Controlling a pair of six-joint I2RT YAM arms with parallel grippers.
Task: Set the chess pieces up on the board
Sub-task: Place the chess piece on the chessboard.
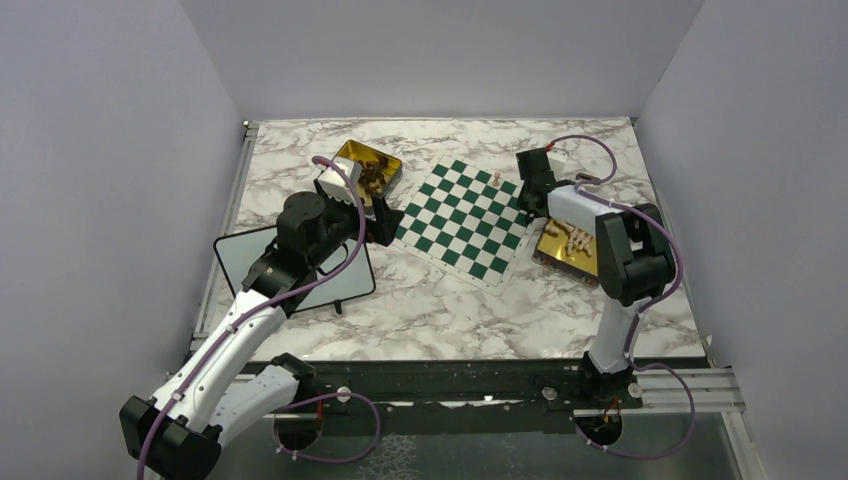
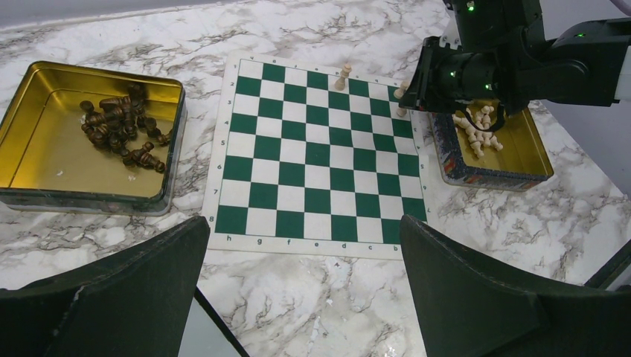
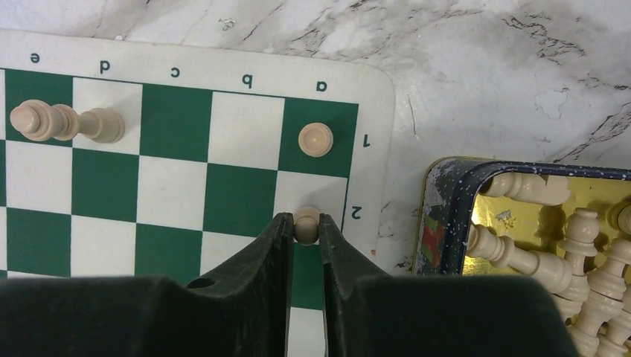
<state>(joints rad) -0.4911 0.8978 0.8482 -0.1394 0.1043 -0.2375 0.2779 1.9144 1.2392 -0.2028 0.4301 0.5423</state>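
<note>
Table [image 1: 430,310]: marble, bearing everything below.
Board [image 2: 316,156]: flat at mid-table, between two gold tins.
Left tin [image 2: 45,111]: holding heaped dark pieces [image 2: 123,130].
Right tin [image 2: 521,149]: holding pale pieces [image 2: 476,130].
Left gripper [image 1: 388,225]: spread wide, holding nothing, near the board's edge.
Right gripper [image 3: 305,232]: pinched narrow on a pale pawn [image 3: 306,221] over a2; contact with the board unclear.
Set pieces: short pale piece [image 3: 315,139] on a1, tall pale piece [image 3: 67,123] on d1.

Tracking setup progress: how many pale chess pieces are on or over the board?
3: the a1 piece, the d1 piece, and a gripped piece in the right end effector over a2.
</note>
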